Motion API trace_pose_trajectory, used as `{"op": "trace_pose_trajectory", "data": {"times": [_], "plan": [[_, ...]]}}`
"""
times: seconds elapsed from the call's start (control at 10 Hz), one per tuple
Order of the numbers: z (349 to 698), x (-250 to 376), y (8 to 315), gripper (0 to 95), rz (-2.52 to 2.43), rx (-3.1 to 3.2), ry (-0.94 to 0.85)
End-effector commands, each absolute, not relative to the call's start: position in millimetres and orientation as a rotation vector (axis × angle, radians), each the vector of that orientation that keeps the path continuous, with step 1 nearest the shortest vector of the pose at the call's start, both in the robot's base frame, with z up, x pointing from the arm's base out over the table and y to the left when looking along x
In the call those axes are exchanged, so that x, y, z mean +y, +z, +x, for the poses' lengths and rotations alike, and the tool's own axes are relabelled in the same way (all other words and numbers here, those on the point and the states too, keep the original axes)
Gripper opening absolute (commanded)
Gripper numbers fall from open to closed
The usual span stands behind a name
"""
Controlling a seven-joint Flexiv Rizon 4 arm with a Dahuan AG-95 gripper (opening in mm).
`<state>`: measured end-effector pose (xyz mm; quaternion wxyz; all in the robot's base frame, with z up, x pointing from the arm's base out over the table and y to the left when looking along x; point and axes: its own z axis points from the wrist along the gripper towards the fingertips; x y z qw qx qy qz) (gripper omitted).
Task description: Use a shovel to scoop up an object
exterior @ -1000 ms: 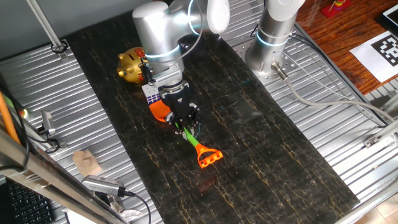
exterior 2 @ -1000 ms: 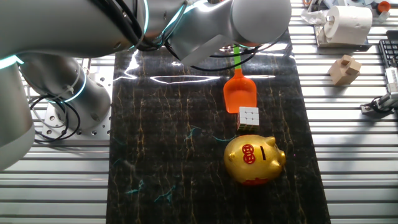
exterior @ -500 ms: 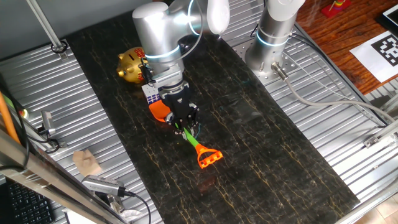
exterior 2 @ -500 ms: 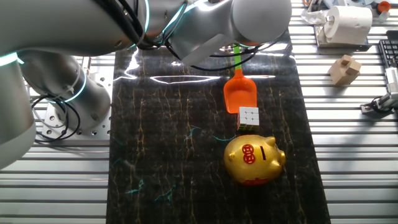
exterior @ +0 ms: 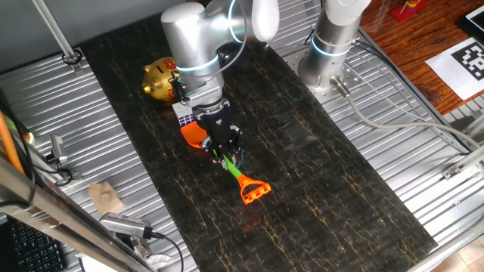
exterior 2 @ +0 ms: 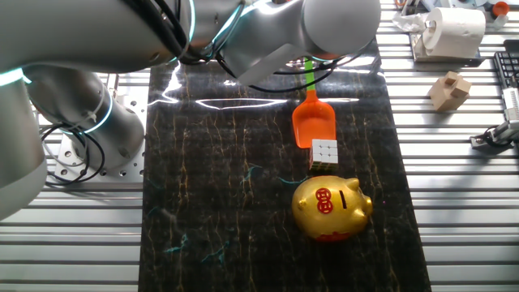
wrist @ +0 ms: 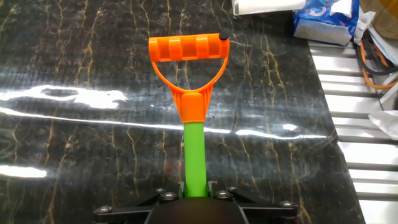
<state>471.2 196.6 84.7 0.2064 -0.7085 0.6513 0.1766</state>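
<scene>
Black marbled table (exterior 2: 211,203), ribbed metal flanks; fingers (exterior: 224,153) clamped on the shovel (exterior: 240,179).

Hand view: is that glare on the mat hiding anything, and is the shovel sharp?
Hand view: white glare streaks cross the dark mat on both sides of the shovel, which stays sharp. The other fixed view: similar glare near the mat's far edge; the cube reads clearly.

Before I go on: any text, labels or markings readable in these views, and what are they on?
No words or numbers can be read.
Piggy bank: a red mark, too blurred to read.
Sheet at the table corner: a black-and-white square code pattern, no letters.
Tissue pack: blue print, too small to read.
</scene>
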Motion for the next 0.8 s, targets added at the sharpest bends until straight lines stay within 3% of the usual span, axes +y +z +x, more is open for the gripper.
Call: {"op": "trace_pose_trajectory", "data": {"times": [0.1, 0.8], "plan": [[471.6, 196.7, 84.1, 0.0, -1.974, 1.817, 0.49], [471.6, 196.7, 84.1, 0.0, -1.909, 1.799, 0.526]]}}
